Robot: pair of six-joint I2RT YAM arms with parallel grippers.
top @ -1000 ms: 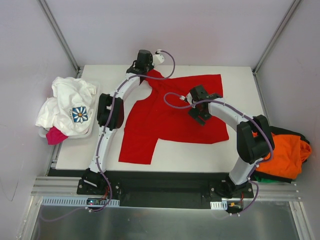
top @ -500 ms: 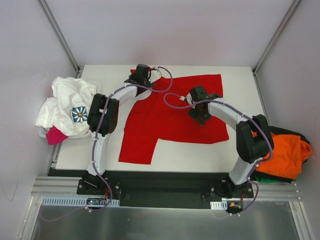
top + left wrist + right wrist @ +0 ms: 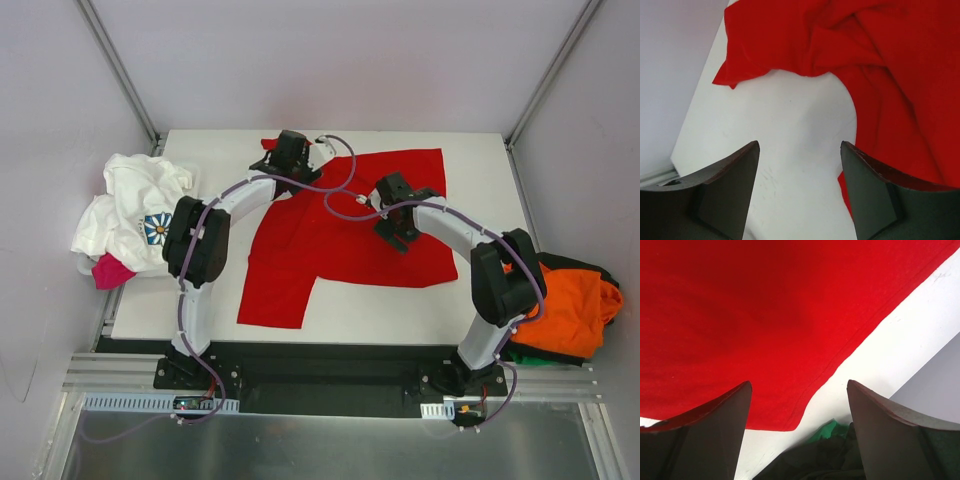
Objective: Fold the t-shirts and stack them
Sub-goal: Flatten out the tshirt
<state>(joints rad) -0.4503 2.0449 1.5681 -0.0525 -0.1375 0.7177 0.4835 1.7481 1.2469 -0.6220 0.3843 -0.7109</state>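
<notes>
A crumpled white cloth t-shirt with a blue flower print (image 3: pixel 135 215) lies at the bench's (image 3: pixel 480 170) left edge. The left gripper (image 3: pixel 800 150), fingers apart and empty, hovers near the far edge beside the plain bright red cloth t-shirt (image 3: pixel 330 240) spread mid-bench. The right gripper (image 3: pixel 799 390), likewise parted and empty, hangs over that shirt's right half. A bunched orange cloth t-shirt (image 3: pixel 575 305) sits off the right edge.
</notes>
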